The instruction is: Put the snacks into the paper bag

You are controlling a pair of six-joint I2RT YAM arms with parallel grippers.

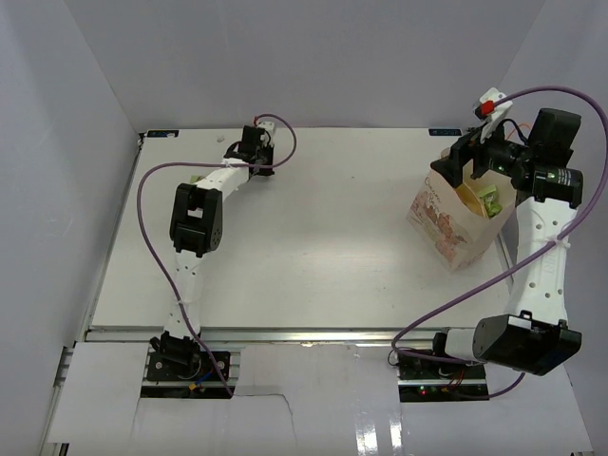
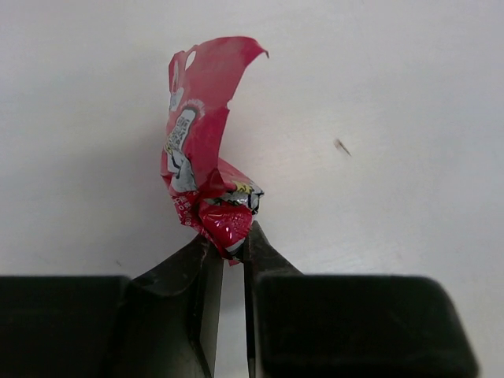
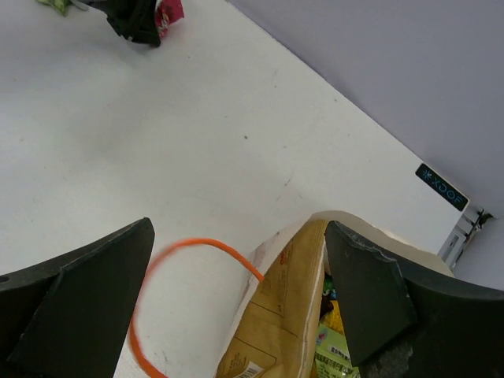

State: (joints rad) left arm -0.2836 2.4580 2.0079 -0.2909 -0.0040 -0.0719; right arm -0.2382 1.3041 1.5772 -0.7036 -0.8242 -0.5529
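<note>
My left gripper (image 2: 231,240) is shut on the lower end of a crumpled pink wrapper (image 2: 206,150), which stands up from its tips over the white table. In the top view this gripper (image 1: 255,144) is just left of centre, toward the back of the table. The tan paper bag (image 1: 454,220) stands open at the right. My right gripper (image 3: 239,227) is open wide above the bag. Green and yellow packets (image 3: 335,350) lie inside the bag.
A light green packet (image 3: 55,5) lies on the table beside the left arm. The table's (image 1: 313,228) back edge carries a small blue label (image 3: 441,187). Grey walls stand behind and at both sides.
</note>
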